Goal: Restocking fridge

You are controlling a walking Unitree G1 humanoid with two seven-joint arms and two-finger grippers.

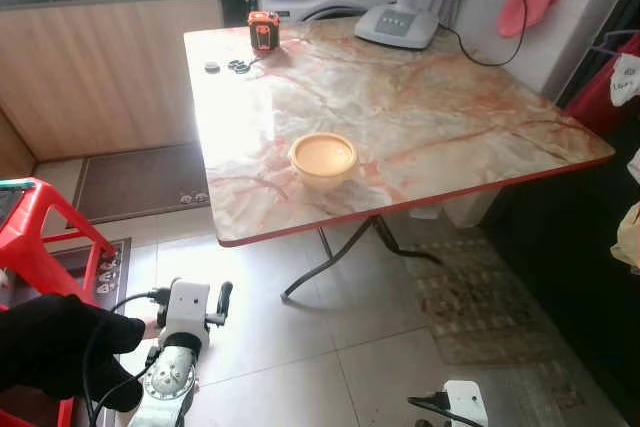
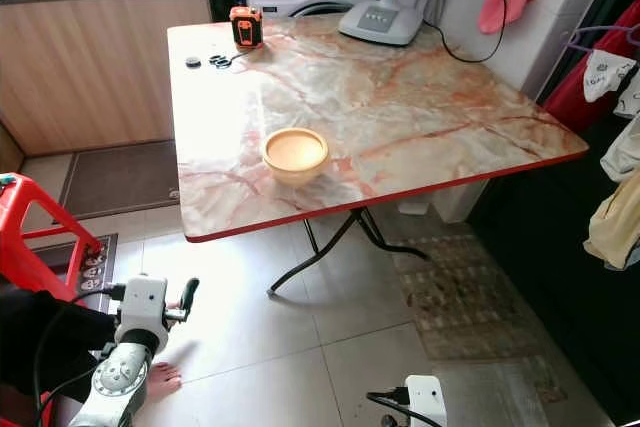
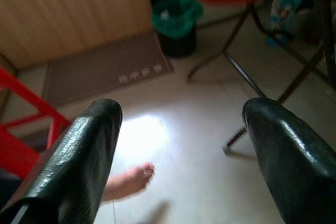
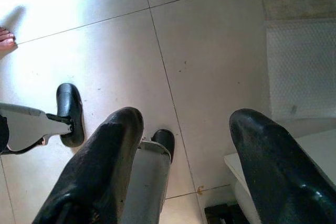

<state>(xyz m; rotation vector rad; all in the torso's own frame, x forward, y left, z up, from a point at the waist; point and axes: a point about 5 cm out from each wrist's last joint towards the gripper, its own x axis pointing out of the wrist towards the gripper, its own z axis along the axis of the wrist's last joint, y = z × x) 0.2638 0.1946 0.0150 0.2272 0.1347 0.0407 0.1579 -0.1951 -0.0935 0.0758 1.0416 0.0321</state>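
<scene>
While both grippers, left gripper (image 3: 178,150) and right gripper (image 4: 184,156), hang spread and empty, approach the mid-frame bowl (image 1: 323,158) on the tabletop (image 1: 450,117) squarely.

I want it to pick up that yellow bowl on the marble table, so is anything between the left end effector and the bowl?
Nothing stands on the marble-patterned red-edged table near the round yellow plastic bowl. The left end effector hangs low over the floor, below the table's near edge, so that edge lies between them.
</scene>
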